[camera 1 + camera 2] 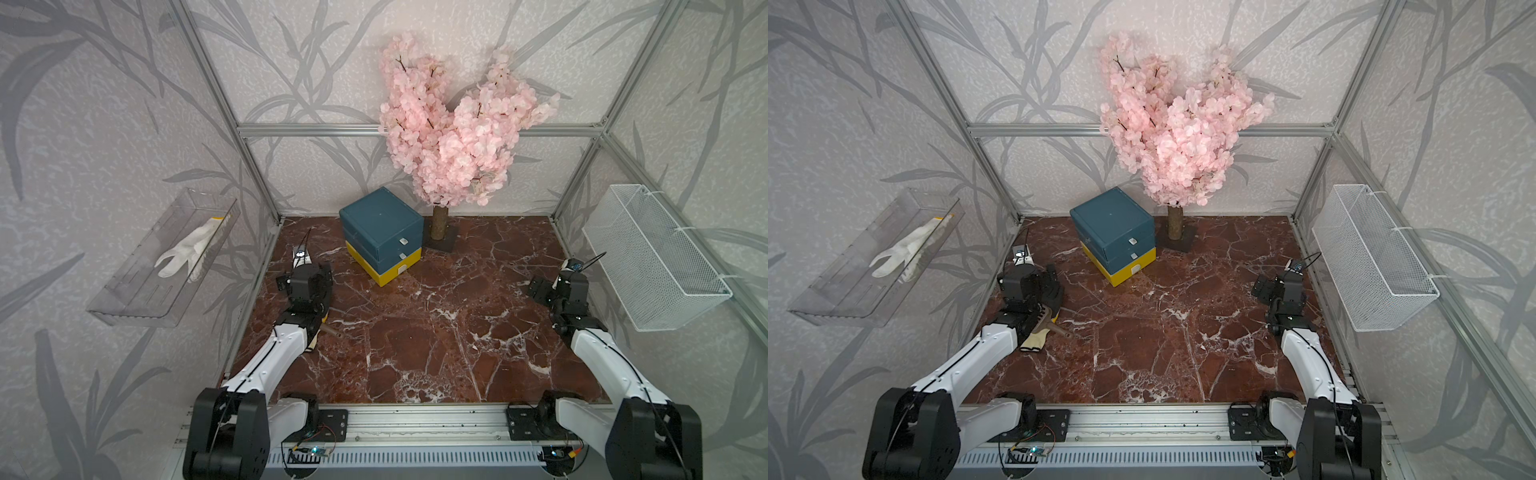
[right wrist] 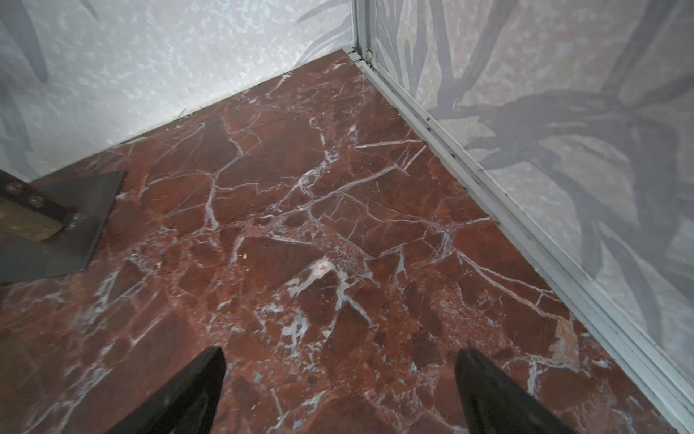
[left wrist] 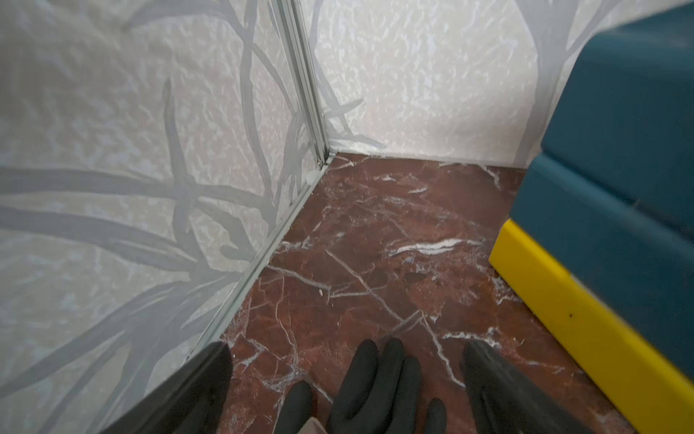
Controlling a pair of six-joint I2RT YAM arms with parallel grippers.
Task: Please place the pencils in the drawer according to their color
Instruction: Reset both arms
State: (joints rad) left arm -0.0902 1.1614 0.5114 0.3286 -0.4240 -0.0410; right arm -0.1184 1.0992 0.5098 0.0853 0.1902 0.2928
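A clear plastic shelf (image 1: 124, 299) on the left wall carries a white glove (image 1: 187, 251); no lettering on either can be read.

Below it, the left tool (image 3: 347, 351) hovers well above the red-brown marble counter (image 1: 436, 332), close to the left wall. In the left wrist view its two dark fingers (image 3: 214, 360) are spread wide. The fingers of a black glove (image 3: 375, 379) lie on the counter between them, with bare marble on either side, so the tool grips nothing. In both top views this glove's pale cuff (image 1: 1034, 338) shows under the left arm, and a brown handle (image 1: 330, 330) pokes out just beside it.

The drawer (image 1: 382, 232) is a teal chest standing at the back of the counter, left of centre and turned corner-first toward the arms. Its two teal fronts and the yellow bottom front (image 1: 395, 270) all sit pushed in flush. Each front has a small white pull tab (image 1: 402, 241), too small to show any marking.

Just right of the chest stands a pink blossom tree (image 1: 449, 137) on a dark base plate (image 1: 442, 243).

The right tool (image 2: 340, 355) hovers over bare marble near the right wall, spread wide and holding nothing.

A white wire basket (image 1: 656, 266) hangs on the right wall.
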